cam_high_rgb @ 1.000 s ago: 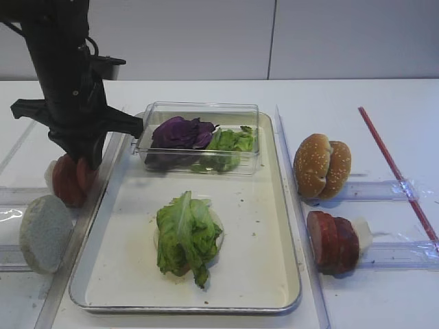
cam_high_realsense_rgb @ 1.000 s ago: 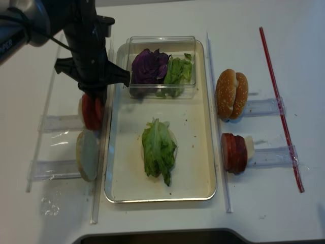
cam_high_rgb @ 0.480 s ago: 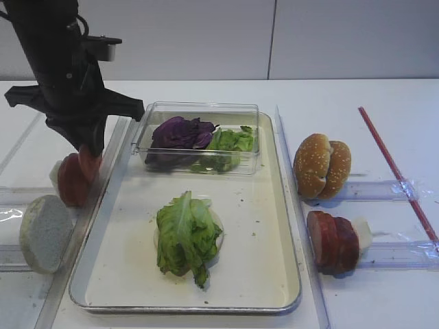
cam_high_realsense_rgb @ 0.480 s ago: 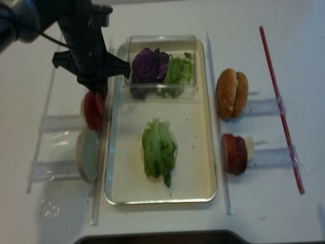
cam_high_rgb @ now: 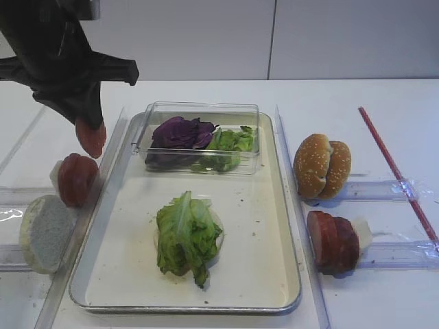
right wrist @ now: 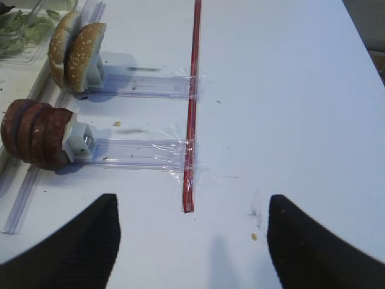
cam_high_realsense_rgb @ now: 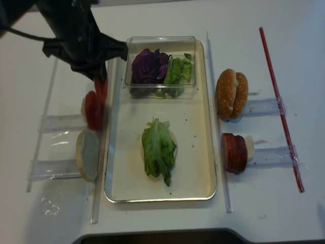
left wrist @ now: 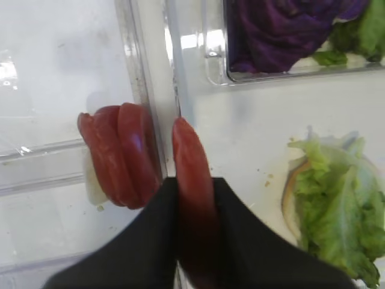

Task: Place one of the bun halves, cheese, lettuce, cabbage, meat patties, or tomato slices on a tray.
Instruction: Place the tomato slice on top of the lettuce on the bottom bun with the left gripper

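Transfer step: left gripper clamped on one tomato slice, left of tray. Next: carry over lettuce, release. Right gripper parted, empty.

Left hand lifted one tomato slice clear.

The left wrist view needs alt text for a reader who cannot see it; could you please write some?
The left gripper pinches a tomato slice by its upper edge, over the tray's left rim. Left of it a row of tomato slices stands on edge; on the tray lie lettuce over a bun half, and a clear box of purple cabbage.
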